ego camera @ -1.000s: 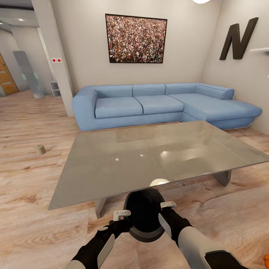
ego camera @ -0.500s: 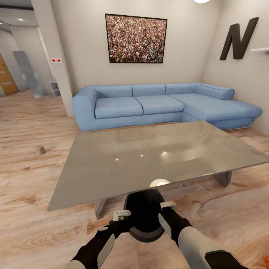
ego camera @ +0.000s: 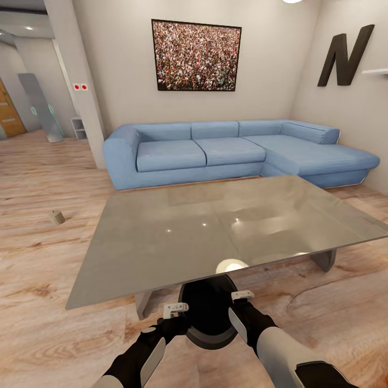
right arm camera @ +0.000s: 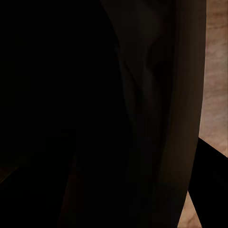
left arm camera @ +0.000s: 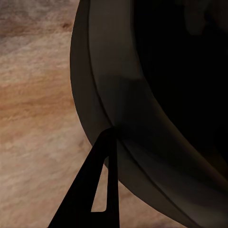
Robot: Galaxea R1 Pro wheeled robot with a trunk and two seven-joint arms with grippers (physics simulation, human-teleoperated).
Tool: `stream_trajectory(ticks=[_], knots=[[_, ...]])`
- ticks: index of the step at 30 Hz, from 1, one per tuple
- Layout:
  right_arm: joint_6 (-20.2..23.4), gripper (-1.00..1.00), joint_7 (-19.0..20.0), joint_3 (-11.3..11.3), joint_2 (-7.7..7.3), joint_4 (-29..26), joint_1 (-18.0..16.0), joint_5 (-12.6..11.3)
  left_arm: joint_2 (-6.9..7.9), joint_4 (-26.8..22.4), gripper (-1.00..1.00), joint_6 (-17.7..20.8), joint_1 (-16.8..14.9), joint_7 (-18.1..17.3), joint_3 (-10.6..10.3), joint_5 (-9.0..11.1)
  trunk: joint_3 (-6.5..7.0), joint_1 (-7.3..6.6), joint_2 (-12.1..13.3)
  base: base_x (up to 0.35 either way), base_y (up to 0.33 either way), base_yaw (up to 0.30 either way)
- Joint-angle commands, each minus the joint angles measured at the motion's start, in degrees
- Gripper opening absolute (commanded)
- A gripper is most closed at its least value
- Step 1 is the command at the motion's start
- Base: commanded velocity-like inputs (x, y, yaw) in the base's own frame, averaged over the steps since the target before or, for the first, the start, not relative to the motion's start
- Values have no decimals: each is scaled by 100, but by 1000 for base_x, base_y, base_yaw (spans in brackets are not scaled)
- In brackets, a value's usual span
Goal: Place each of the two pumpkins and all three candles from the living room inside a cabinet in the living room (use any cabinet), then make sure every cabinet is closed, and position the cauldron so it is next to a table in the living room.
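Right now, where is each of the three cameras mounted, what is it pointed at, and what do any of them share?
Head view: from the robot's head, forward and down over the glass table toward the blue sofa; both forearms flank the black cauldron.
Left wrist view: on the left arm, close against the cauldron's rim above wood floor; one finger shows.
Right wrist view: on the right arm, pressed close to the cauldron's dark wall.
Shared: all three see the cauldron.

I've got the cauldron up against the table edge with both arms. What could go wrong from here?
The cauldron hangs between both claws, left and right, gripped at its rim; uneven motion might tilt or drop it. Its mouth sits just under the glass table edge, so lifting could strike the glass.
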Motion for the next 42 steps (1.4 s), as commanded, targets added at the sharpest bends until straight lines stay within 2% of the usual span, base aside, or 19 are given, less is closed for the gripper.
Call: stream_trajectory(ticks=[1, 21, 22, 27, 28, 33, 37, 42], knots=[[-350, -100, 150, -80, 4, -26, -4, -95, 0, 5, -100, 26, -2, 25, 180, 484, -4, -2, -3, 0, 0, 0], [-350, -100, 149, -79, 4, -24, 0, -95, 0, 5, -100, 17, -2, 22, 179, 483, -4, -2, -3, 0, 0, 0], [-350, 100, 146, -79, 4, -24, 0, -95, 0, 5, -100, 17, -2, 22, 181, 483, -4, -2, -3, 0, 0, 0], [-350, 100, 150, -78, 4, -24, -2, -95, 0, 5, -100, 17, -2, 22, 184, 483, -4, -2, -3, 0, 0, 0], [-350, 100, 150, -77, 4, -24, -3, -95, 0, 5, 100, 17, -2, 22, 185, 483, -4, -2, -3, 0, 0, 0], [-350, 100, 150, -80, 4, -26, -1, -95, 0, 5, 100, 23, -2, 26, 194, 505, -4, -2, -3, 0, 0, 0], [-350, 100, 150, -78, 4, -25, -4, -96, 0, 5, 100, 24, -2, 30, 203, 660, -4, -2, -3, 0, 0, 0], [-350, 100, 156, -78, 4, -26, -3, -95, 0, 5, 100, 26, -2, 30, 204, 698, -4, -2, -3, 0, 0, 0]])
